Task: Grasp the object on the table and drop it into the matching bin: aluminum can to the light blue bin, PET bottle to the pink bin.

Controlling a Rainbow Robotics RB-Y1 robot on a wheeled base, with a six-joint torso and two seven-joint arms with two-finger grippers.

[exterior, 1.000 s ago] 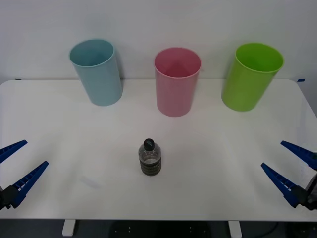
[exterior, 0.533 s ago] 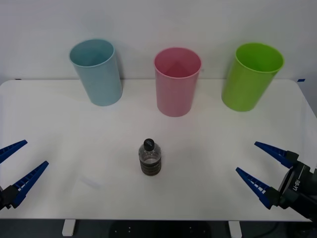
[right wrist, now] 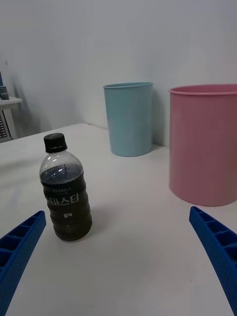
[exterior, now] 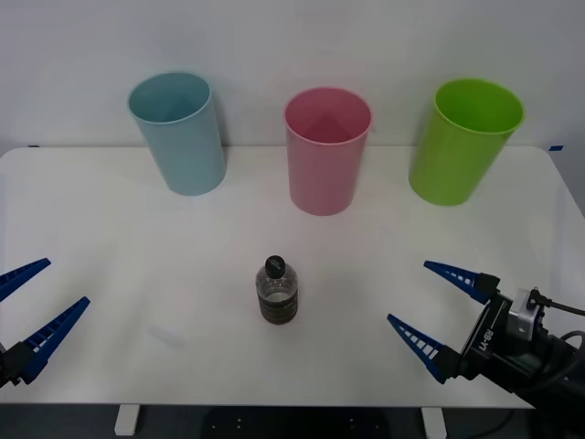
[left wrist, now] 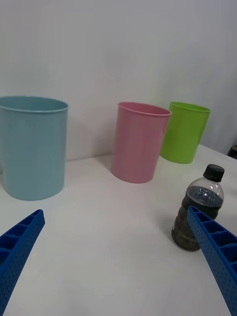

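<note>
- The PET bottle [exterior: 278, 292] stands upright near the middle of the white table [exterior: 119, 238], black cap on top, well in front of the pink bin [exterior: 326, 151]
- The right gripper [exterior: 437, 310], fingers spread wide, hangs to the bottle's right, clear of it
- The left gripper [exterior: 32, 311], also spread apart, waits at the table's near left edge
- The light blue bin [exterior: 178, 133] and a lime green bin [exterior: 463, 141] flank the pink one
</note>
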